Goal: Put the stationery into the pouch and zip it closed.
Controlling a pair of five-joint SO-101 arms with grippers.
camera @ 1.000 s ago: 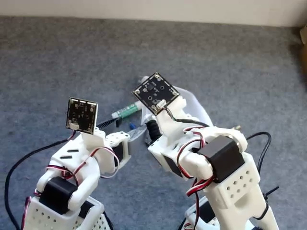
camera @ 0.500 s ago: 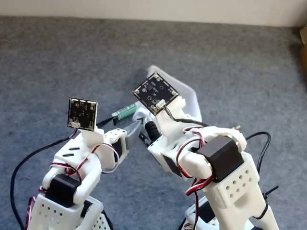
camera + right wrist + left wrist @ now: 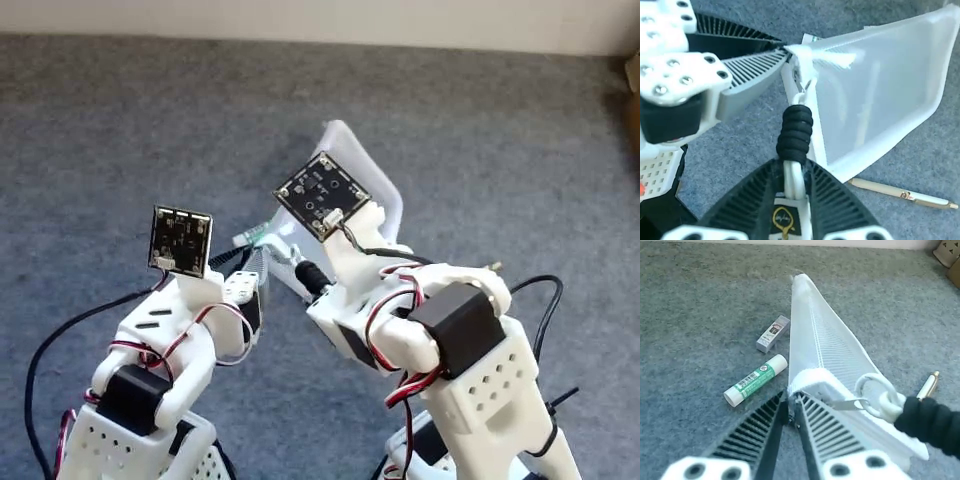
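The translucent white pouch [image 3: 825,345] stands tilted on edge above the carpet. My left gripper [image 3: 791,401] is shut on the pouch's near end tab. My right gripper [image 3: 793,175] is shut on the white zipper pull ring [image 3: 874,390], which carries a black ribbed sleeve [image 3: 796,131]. From above, the pouch [image 3: 372,190] rises behind the right wrist camera, with the left gripper [image 3: 262,265] and right gripper [image 3: 300,272] meeting at its near end. On the carpet lie a green-and-white glue stick [image 3: 756,380], a small grey box [image 3: 773,333] and a cream pen [image 3: 900,194].
Grey carpet [image 3: 120,130] covers the whole floor. The glue stick [image 3: 250,237] lies just beyond the left gripper. The pen [image 3: 926,386] lies on the other side of the pouch. A cardboard box corner [image 3: 950,255] sits far off.
The pouch has tipped up slightly further, its far corner now high. The left gripper has moved a little away from the right gripper and closed.
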